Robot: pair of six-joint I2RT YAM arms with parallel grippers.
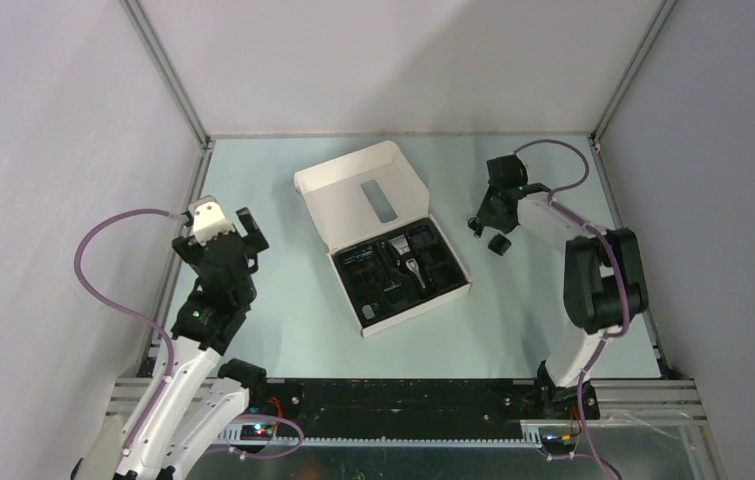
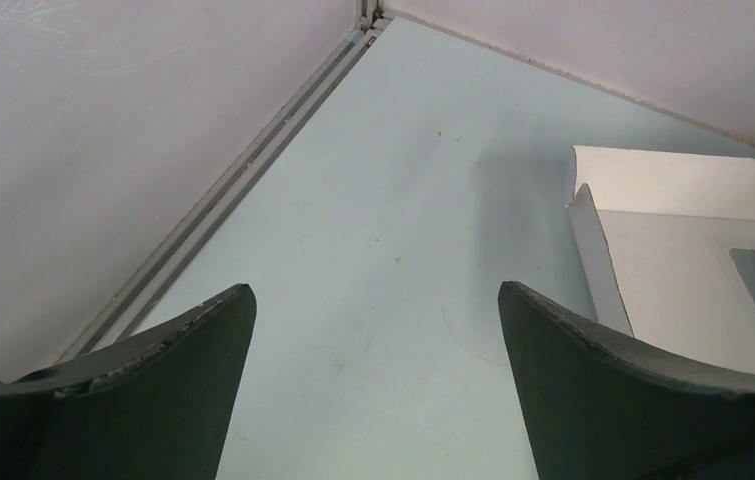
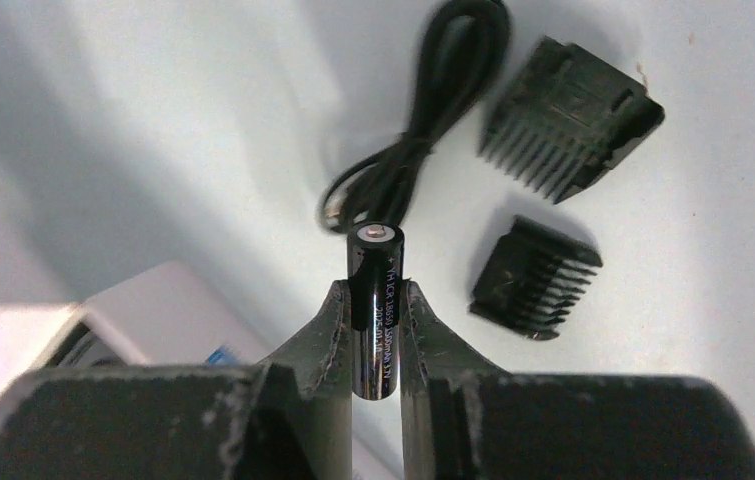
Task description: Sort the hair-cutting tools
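- Hard to make out from the top view: contents of the black tray [image 1: 355, 287] inside the white box [image 1: 373, 322]; only a slim silver-and-black clipper [image 1: 411, 268] near the middle, among dark shapes.
- Box lid [image 1: 338, 198] flipped open on the far side, with a window cut into it.
- Right hand [image 3: 377, 295] pinched narrow on an upright black battery [image 3: 377, 258], its cap poking above the fingers.
- On the worktop [image 3: 723, 300] beyond: a larger comb attachment [image 3: 568, 115] and a smaller comb attachment [image 3: 535, 277], apart, beside a looped black cable [image 3: 423, 130] cut off at the top edge.
- Left hand [image 2: 373, 335] spread wide, gripping nothing, next to the lid.
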